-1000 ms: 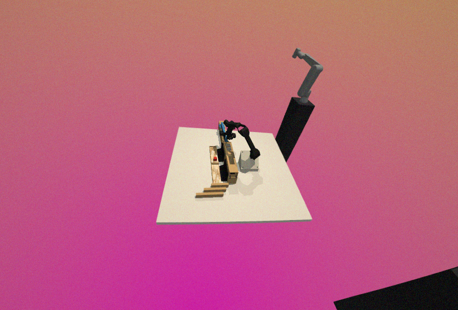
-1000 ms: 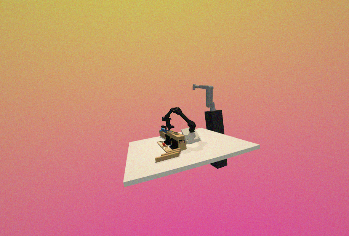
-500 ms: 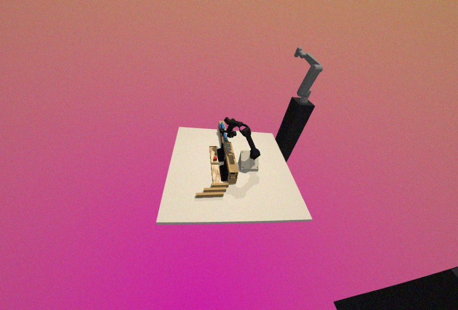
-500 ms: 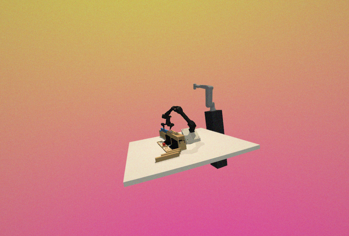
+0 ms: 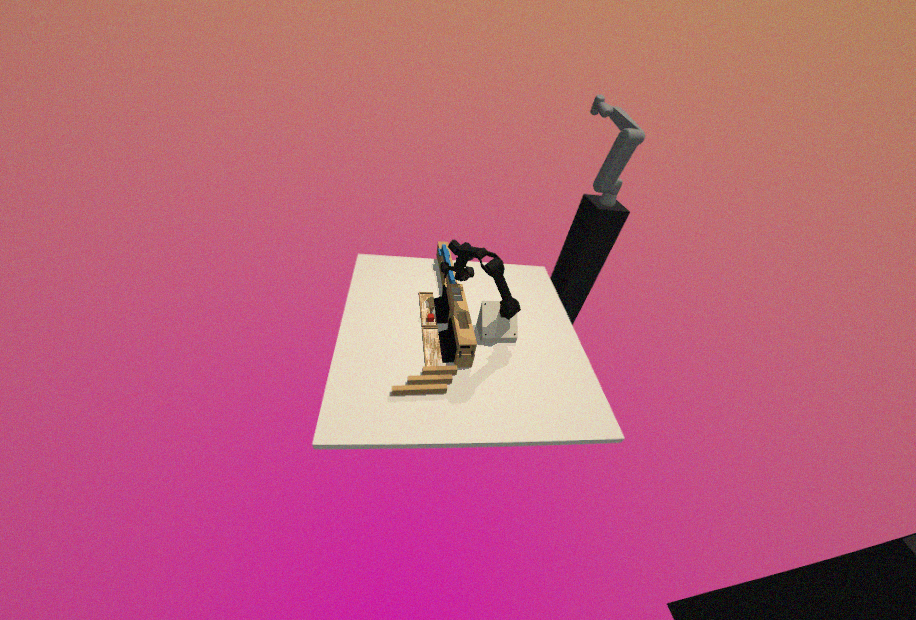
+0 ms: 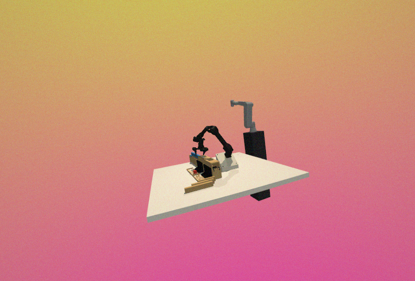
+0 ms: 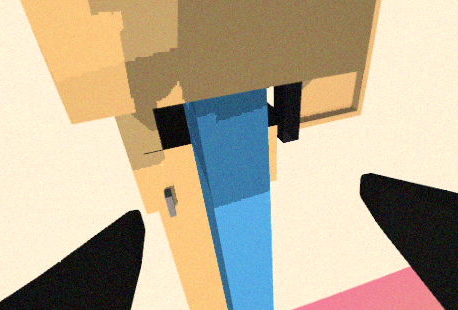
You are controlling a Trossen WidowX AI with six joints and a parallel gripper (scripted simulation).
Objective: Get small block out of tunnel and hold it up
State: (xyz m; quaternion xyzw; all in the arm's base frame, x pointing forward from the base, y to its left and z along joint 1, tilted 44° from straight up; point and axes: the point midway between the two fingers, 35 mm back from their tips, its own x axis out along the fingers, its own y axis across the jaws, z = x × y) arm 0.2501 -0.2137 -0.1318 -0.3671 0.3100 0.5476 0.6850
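Pincer of the gripper (image 5: pixel 456 271) (image 6: pixel 200 152) (image 7: pixel 251 197) wide apart, with nothing clamped. Poised at the far end of the wooden housing (image 5: pixel 465 339) (image 6: pixel 214 161) (image 7: pixel 281 45), one finger to either side of the blue handle (image 5: pixel 444 255) (image 6: pixel 194 154) (image 7: pixel 243 240) in the wrist view, and apart from it. Loose rods (image 5: pixel 419 388) (image 6: pixel 200 186) side by side at the near end of the housing, on the pale table (image 5: pixel 532 409) (image 6: pixel 264 172) (image 7: pixel 11 190).

As for the task's thing: still hidden inside the covered tunnel; the small red thing in the shallow tray (image 5: pixel 420 310) (image 6: pixel 189 171) (image 7: pixel 363 95) on the left of the housing is something else. Still under the cover, then, and not held up. Out of sight in the wrist view.

Step in hand, as judged from this: the getting hold of the blue handle, with the sliding work, the pick and the lift still to do. For the next move: go down onto the blue handle, close on it and slide the cage out; let go, then come down over the block with fingers spread, mindful of the housing's side. Then close squarely on the block, check the grip and lift.
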